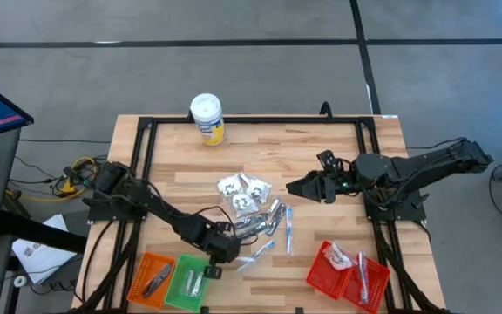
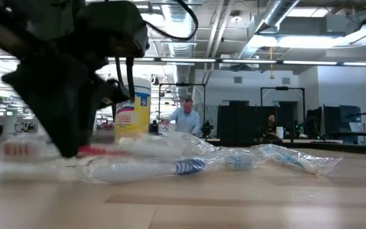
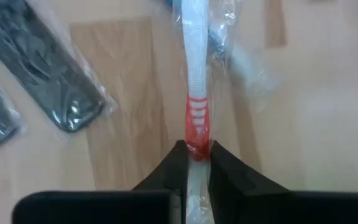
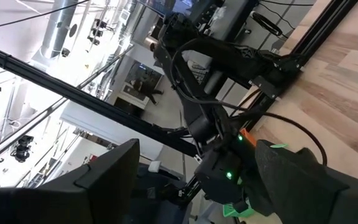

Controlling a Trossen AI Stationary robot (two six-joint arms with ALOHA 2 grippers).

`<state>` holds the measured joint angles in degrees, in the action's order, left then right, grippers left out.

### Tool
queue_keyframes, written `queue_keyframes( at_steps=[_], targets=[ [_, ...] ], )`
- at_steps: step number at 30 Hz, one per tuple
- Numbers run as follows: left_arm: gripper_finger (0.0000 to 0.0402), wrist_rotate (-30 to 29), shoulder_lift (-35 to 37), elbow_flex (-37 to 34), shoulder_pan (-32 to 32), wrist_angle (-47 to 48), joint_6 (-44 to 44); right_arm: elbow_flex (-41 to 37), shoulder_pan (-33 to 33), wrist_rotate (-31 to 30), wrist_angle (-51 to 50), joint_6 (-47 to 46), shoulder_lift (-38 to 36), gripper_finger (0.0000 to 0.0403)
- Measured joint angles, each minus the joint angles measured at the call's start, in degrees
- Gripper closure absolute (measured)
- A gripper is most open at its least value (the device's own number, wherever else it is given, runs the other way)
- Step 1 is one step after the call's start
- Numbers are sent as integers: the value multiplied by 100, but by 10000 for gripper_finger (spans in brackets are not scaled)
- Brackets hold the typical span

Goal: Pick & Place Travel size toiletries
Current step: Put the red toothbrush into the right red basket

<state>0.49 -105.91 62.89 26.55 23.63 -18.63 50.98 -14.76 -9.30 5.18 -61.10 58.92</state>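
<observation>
The left pincer (image 3: 191, 155) was down on the counter (image 1: 321, 157), its two dark fingers clenched on a wrapped toothbrush (image 3: 195, 93) that ran straight out ahead of it, pinched right at the red-striped part of the handle. To do this pickup well, the grip likely needed to stay centred on the stiff handle rather than on the loose clear wrapper alone, and the lift should go straight up so the long item would not swing or drag its neighbours; the green basket (image 1: 181, 283) sat just beside the pincer, so only a short carry seemed called for. The toothbrush looked slim and white with red bands, sealed in crinkly transparent film that caught the light. Off to one side of the pincer lay two dark flat combs (image 3: 48, 68) in their own sleeves, apart from the held item. Farther ahead of it a loose pile of toiletries (image 1: 251, 196) waited mid-counter. The right pincer (image 1: 301, 187) hung released beyond that pile, holding nothing.
</observation>
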Motion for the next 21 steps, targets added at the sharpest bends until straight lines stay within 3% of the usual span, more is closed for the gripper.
queue_keyframes(
  at_steps=[6,15,21],
  targets=[
    [401,-241,641,1,-285,141,-182,0,2,0,85,2,0,91],
    [400,-468,1821,0,-976,20,-519,0,75,0,208,8,0,91],
    [401,-428,2378,2,-1282,-1121,-968,-2,103,-2,908,284,0,91]
  ],
)
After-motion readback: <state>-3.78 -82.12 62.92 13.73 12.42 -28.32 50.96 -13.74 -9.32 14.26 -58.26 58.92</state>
